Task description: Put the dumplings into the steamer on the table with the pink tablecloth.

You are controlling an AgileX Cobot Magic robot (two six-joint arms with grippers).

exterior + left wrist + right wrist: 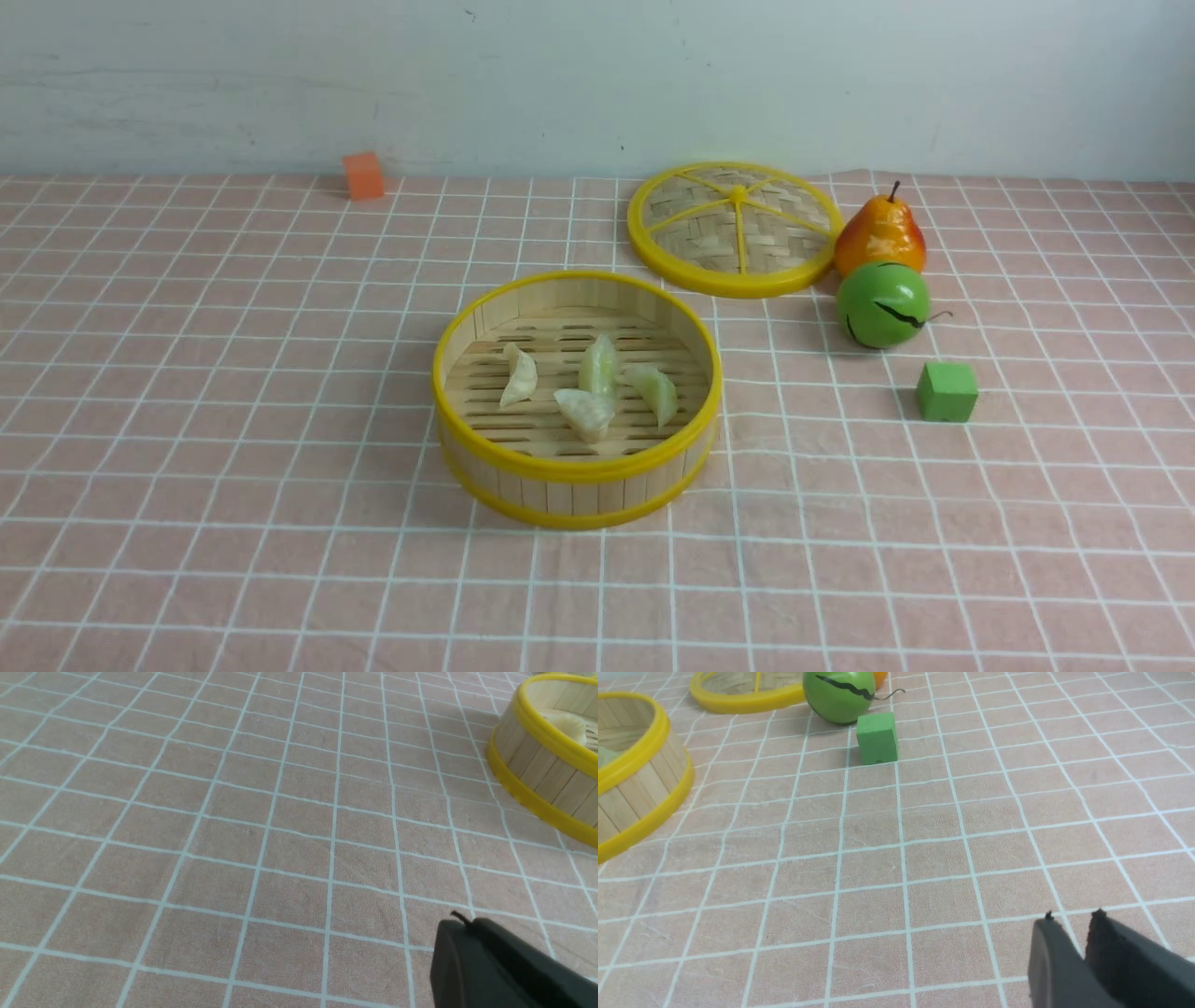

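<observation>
Four dumplings (583,385) lie inside the steamer (576,474), which sits near the middle of the table (187,392) on the pink tablecloth (840,560). One pale cream dumpling rests toward the basket's left, while three greener ones cluster just right of it, on the slatted floor.

Beyond the steamer, to the far right, the woven lid (734,229) lies flat. A pear (880,233) stands at the lid's right edge, and a green ball (883,304) with a black squiggle sits just nearer than the pear. A green cube (947,391) rests nearer still, apart from the ball. An orange cube (363,175) sits alone at the far left, by the wall.

Neither arm shows in the front view. The left gripper (460,921) hangs over bare cloth with its dark fingers pressed together, holding nothing, the steamer's wall in sight. The right gripper (1071,919) hangs over bare cloth too, its fingers slightly parted with a narrow gap and nothing between them.
</observation>
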